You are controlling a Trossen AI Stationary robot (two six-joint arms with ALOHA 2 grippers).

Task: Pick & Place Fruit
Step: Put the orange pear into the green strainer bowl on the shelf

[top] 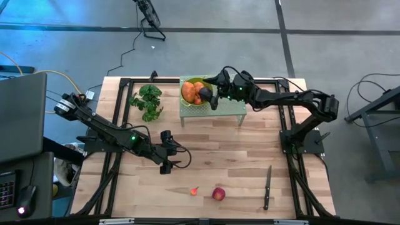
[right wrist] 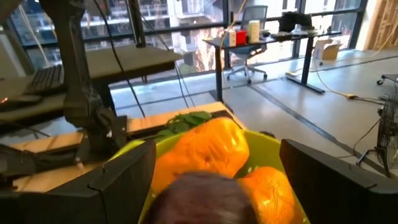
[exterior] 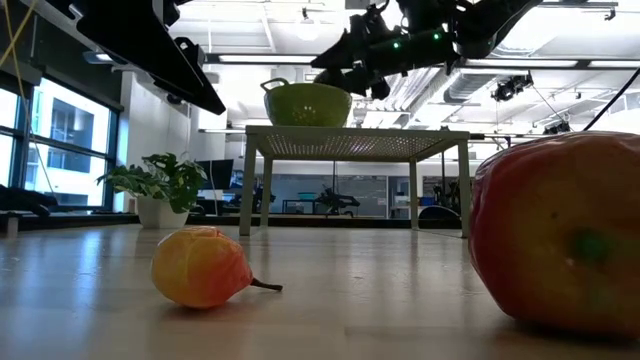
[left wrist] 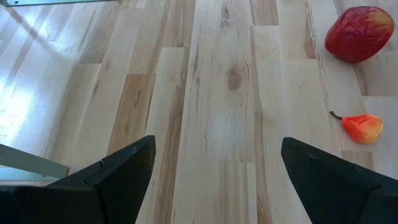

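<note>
Over the green bowl (top: 190,84) of fruit (top: 195,92), right claw (top: 214,95) hangs wide, plum just let go.

Bench (top: 237,150): we see it carrying everything, with one arm at each side.
Stand (top: 212,110): at the back middle of the bench.
Bowl (top: 187,84): on the stand's left part; two oblong fruits (top: 190,92) lie in it, a plum (top: 205,93) is dropping in.
Right end effector (top: 213,87): we place it over the bowl, fingers apart, the plum still between them.
Plant (top: 147,101): on the bench, left of the stand.
Left end effector (top: 167,152): over the bench's middle left, fingers apart, nothing between them.
Apple (top: 218,194): near the front edge, middle.
Small fruit (top: 194,190): just left of the apple.
Knife (top: 267,186): right of the apple, well apart.
</note>
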